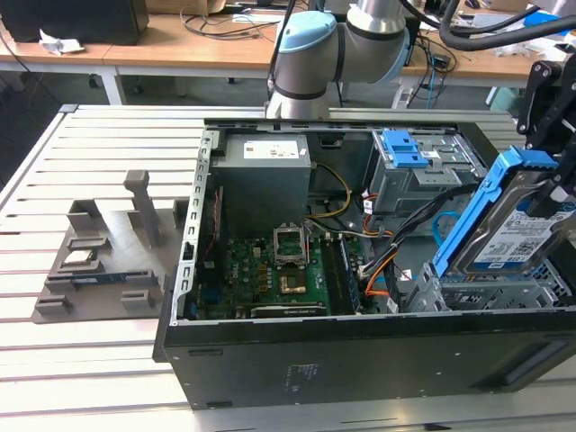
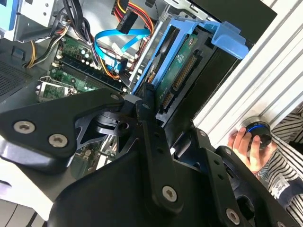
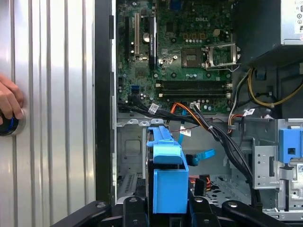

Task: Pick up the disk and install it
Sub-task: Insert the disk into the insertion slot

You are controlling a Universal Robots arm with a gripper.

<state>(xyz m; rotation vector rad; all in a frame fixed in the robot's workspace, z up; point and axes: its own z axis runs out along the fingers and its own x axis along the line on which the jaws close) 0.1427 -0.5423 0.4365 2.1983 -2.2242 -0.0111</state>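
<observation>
One gripper [image 1: 551, 193] is holding the disk [image 1: 508, 229] in the exterior view, closed on its upper end. The disk is hanging tilted above the open computer case [image 1: 360, 346], over the drive bay [image 1: 477, 292] at that view's right, with its long side pointing down toward the bay.

In the second wrist view, the gripper's black fingers [image 2: 144, 111] are squeezing the disk [image 2: 177, 71] by its blue frame, and a person's hand [image 2: 246, 144] is gripping a round, blue-ringed object beside the case.

In the first wrist view, the disk [image 3: 165, 177] is standing on edge over the open bay [image 3: 132, 151], with cables [image 3: 227, 146] close beside it.
</observation>
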